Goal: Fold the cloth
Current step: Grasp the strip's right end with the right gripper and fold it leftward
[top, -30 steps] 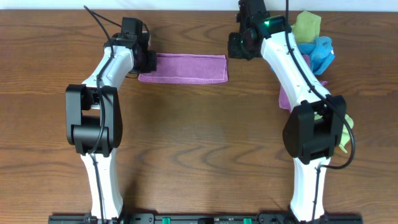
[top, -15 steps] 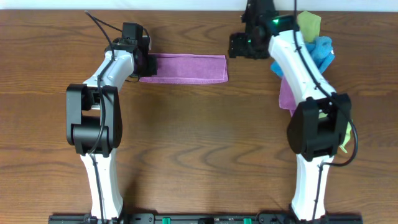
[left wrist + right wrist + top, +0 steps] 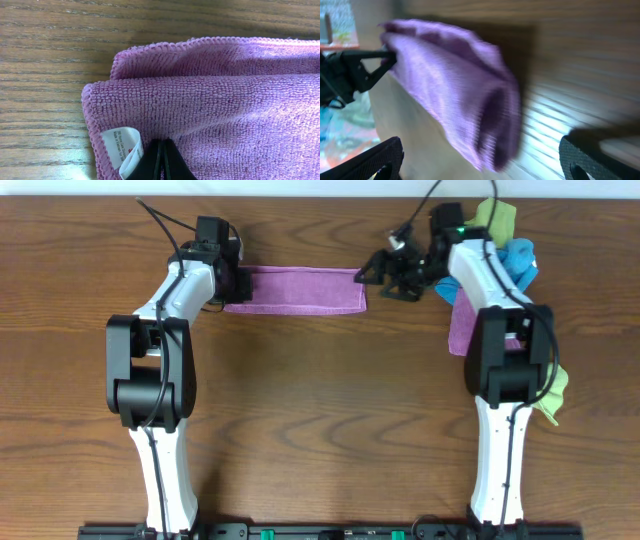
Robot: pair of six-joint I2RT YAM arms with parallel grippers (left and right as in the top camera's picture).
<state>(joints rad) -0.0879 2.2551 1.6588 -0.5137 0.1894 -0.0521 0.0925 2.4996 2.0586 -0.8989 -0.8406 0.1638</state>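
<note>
The purple cloth (image 3: 295,288) lies as a long folded strip near the table's far edge. My left gripper (image 3: 232,281) is at its left end. In the left wrist view the gripper (image 3: 162,162) is shut on the cloth (image 3: 215,100), beside the cloth's white label (image 3: 125,147). My right gripper (image 3: 373,278) is open just off the cloth's right end. In the blurred right wrist view the cloth's rounded end (image 3: 465,100) lies ahead of the gripper (image 3: 485,165), with its fingers (image 3: 375,160) spread wide and touching nothing.
A pile of spare cloths sits at the far right: blue (image 3: 516,265), yellow-green (image 3: 497,220), another purple one (image 3: 460,330) and a green one (image 3: 555,395) under the right arm. The table's far edge runs just behind the cloth.
My right gripper has gone from shut to wide open, and its wrist has swung down and right of the cloth's right end. The left gripper and the cloth stay put.
</note>
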